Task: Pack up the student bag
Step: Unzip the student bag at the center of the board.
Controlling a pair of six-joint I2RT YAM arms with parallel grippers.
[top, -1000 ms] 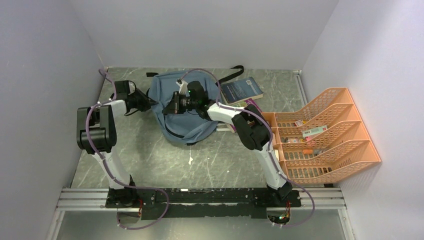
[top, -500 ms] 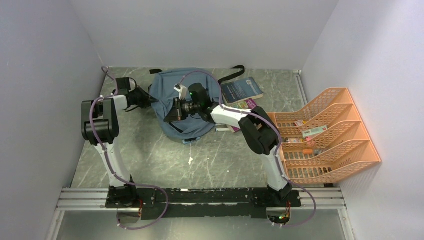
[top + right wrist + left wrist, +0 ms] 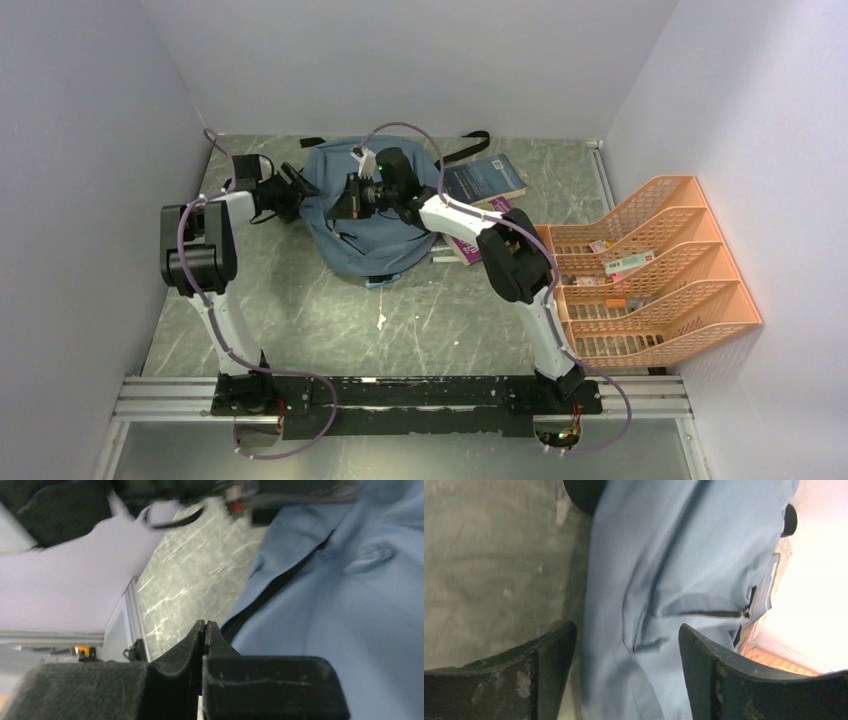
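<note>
The student bag [image 3: 375,235], grey-blue with black zippers, lies flat at the back middle of the table. My left gripper [image 3: 293,196] is at its left edge and stands open. In the left wrist view, loose bag fabric [image 3: 684,555] lies between the spread fingers of that gripper [image 3: 626,632], not pinched. My right gripper [image 3: 343,201] is over the bag's upper left part. In the right wrist view it [image 3: 205,626] is shut beside a black zipper line [image 3: 280,580] on the bag [image 3: 350,610]. Nothing shows between its fingertips.
A blue book [image 3: 484,181] and a purple book [image 3: 478,216] lie just right of the bag. An orange mesh tray rack [image 3: 690,300] with small items stands at the right wall. Walls close in on the left, back and right.
My left gripper has opened and let go of the bag's left edge. Both grippers and the bag have hardly moved.
</note>
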